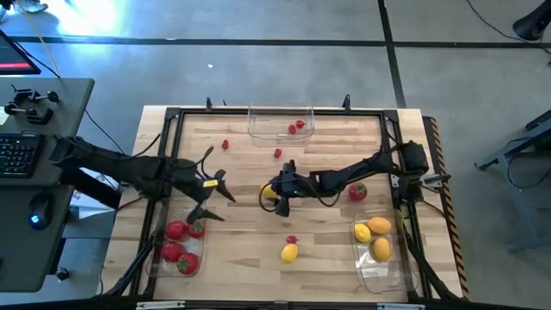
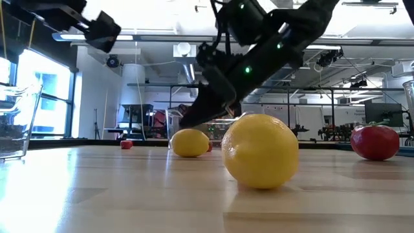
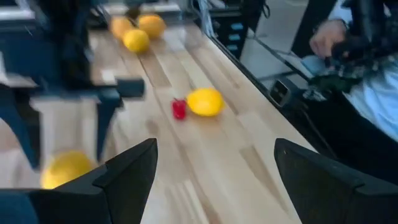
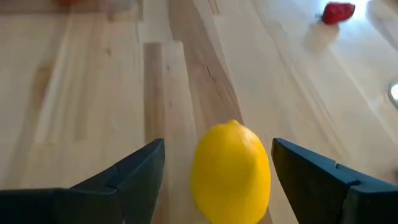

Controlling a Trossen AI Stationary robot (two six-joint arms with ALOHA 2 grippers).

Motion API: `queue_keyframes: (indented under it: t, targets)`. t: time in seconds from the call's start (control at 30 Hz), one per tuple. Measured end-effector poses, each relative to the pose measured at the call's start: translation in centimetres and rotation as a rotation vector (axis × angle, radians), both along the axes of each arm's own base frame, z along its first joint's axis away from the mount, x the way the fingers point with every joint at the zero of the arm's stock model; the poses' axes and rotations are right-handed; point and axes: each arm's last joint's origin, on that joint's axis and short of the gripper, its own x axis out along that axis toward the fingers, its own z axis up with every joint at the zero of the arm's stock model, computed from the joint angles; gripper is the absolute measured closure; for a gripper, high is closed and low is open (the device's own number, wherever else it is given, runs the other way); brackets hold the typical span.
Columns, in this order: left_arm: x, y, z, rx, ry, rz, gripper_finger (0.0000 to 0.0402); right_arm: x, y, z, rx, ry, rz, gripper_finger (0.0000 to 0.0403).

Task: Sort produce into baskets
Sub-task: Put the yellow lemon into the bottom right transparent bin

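Observation:
A yellow lemon (image 4: pixel 231 171) lies on the wooden table between the two fingers of my open right gripper (image 4: pixel 217 146), which slants down at it near the table's middle (image 1: pixel 277 196). I see a gap on either side of the lemon. My left gripper (image 1: pixel 215 185) hangs open and holds nothing, above the left basket (image 1: pixel 200 258), which holds red tomatoes (image 1: pixel 176 231). A second lemon (image 1: pixel 289 252) and a red berry (image 1: pixel 292 239) lie near the front edge. A loose tomato (image 1: pixel 357 191) lies to the right of the right gripper.
The right basket (image 1: pixel 389 274) holds a lemon and two larger orange fruits. The far basket (image 1: pixel 258 131) holds berries (image 1: pixel 297 126), and loose berries (image 1: pixel 225 145) lie in front of it. A black frame (image 1: pixel 172 116) borders the table. A person (image 3: pixel 354 56) sits beyond the table's edge.

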Motion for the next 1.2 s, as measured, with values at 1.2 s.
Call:
queue_keyframes:
  t: [1.2]
  targets:
    - [0.2, 6.1, -1.7, 0.043, -0.323, 0.291, 0.0095, -8.8, 5.3, 10.5, 0.156, 0.116, -0.042, 0.0242]
